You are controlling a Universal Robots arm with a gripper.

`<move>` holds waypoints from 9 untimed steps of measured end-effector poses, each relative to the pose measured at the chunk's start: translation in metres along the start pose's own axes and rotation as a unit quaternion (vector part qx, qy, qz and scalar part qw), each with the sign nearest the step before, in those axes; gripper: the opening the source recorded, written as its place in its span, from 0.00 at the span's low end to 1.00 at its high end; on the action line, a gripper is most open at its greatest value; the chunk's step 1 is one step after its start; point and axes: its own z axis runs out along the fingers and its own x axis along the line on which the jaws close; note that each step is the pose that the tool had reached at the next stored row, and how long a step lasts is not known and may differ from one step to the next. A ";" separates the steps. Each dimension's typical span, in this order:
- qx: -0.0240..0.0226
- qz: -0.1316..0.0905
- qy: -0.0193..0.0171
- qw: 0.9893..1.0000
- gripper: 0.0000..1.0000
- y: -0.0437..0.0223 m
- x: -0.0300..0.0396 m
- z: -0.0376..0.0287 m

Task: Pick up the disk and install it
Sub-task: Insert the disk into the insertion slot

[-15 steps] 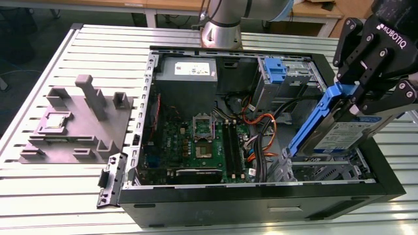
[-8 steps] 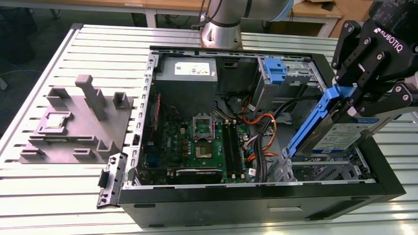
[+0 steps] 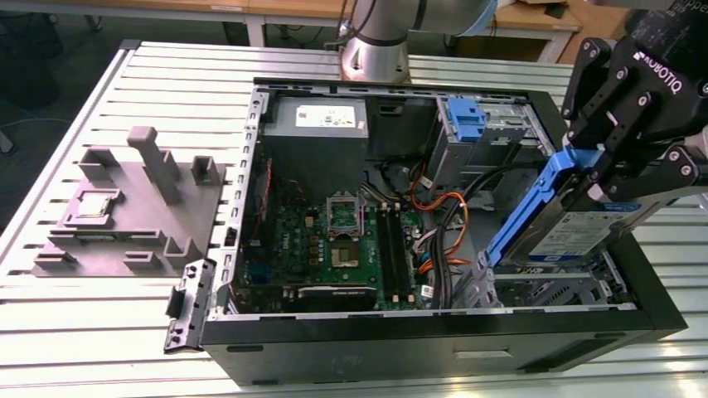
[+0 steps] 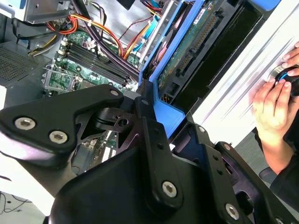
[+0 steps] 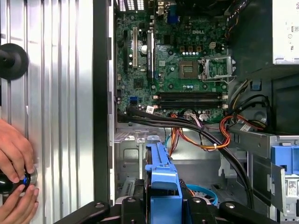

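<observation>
- My tool is clamped on the disk, at the exterior view's right.
- The disk hangs tilted over the open computer case.

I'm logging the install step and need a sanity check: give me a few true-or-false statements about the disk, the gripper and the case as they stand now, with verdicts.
1. The gripper is shut on the disk. True.
2. The disk lies flat on the grey fixture. False: it is held tilted above the open computer case, at the exterior view's right.
3. The case is open, with the motherboard exposed. True.
4. A person's hands reach inside the case. False: in the first wrist view they are on the slatted table, outside the case.
</observation>
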 end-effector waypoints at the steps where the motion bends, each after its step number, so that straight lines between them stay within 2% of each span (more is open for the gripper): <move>1: 0.000 0.000 0.000 1.000 0.36 0.0000 0.0004 0.0004; 9: 0.000 0.000 0.000 1.000 0.36 -0.0001 0.0029 0.0030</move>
